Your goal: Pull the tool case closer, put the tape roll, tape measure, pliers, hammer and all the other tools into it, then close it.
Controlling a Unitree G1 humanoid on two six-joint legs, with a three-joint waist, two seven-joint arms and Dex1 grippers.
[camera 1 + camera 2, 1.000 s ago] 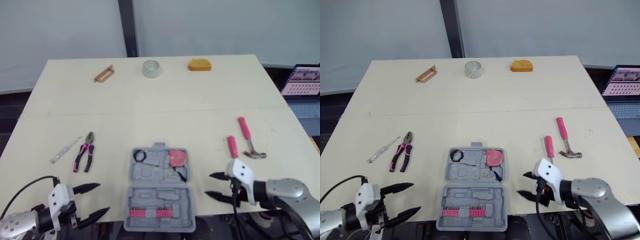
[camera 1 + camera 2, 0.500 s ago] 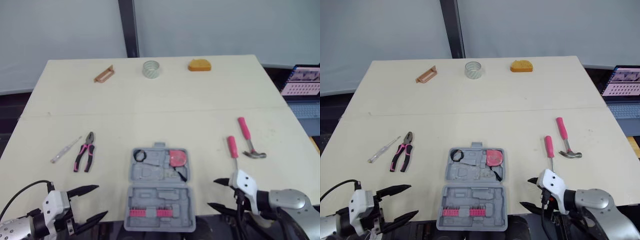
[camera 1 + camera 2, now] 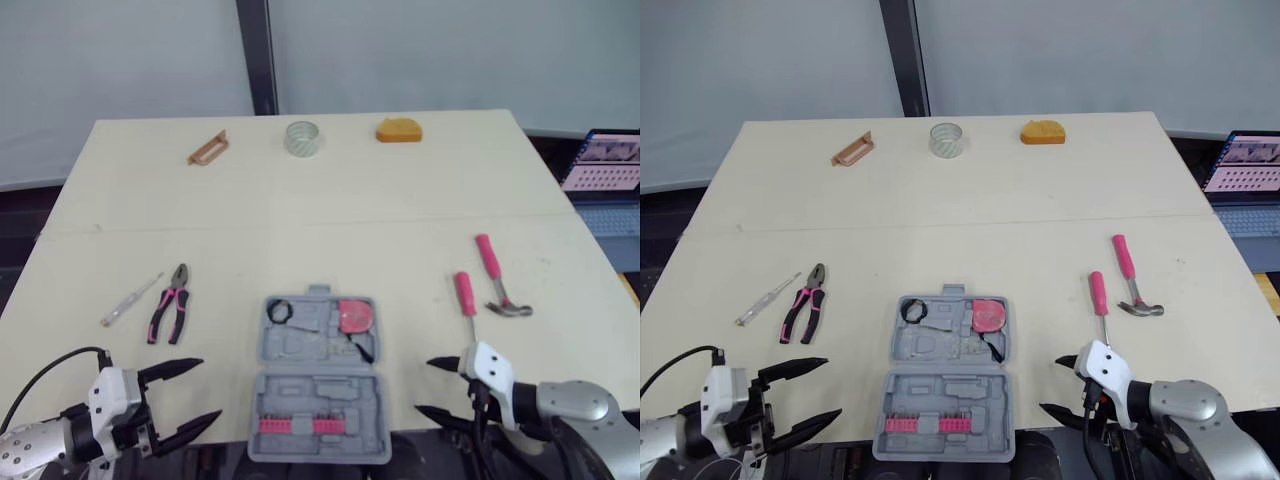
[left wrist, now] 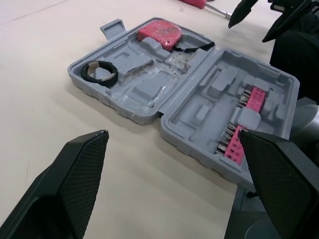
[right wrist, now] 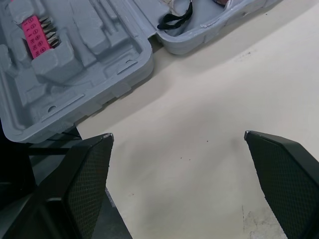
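Note:
The grey tool case (image 3: 318, 375) lies open near the table's front edge. In its far half sit a red tape measure (image 3: 354, 316) and a small black roll (image 3: 280, 311); pink bits (image 3: 290, 426) line the near half. Pink-handled pliers (image 3: 168, 316) and a clear screwdriver (image 3: 130, 299) lie to its left. To its right are a pink screwdriver (image 3: 466, 298) and a hammer (image 3: 497, 277). A clear tape roll (image 3: 301, 138) stands at the far edge. My left gripper (image 3: 208, 388) is open left of the case, and my right gripper (image 3: 425, 386) is open right of it. Both are empty.
A copper-coloured handle (image 3: 207, 149) and an orange block (image 3: 399, 130) lie at the far edge beside the tape roll. A laptop (image 3: 605, 165) sits off the table to the right. The case's near half reaches the table's front edge (image 5: 94, 124).
My right gripper drew back toward the front edge, then held still. My left gripper dipped back and has come slightly forward again. No tool has moved.

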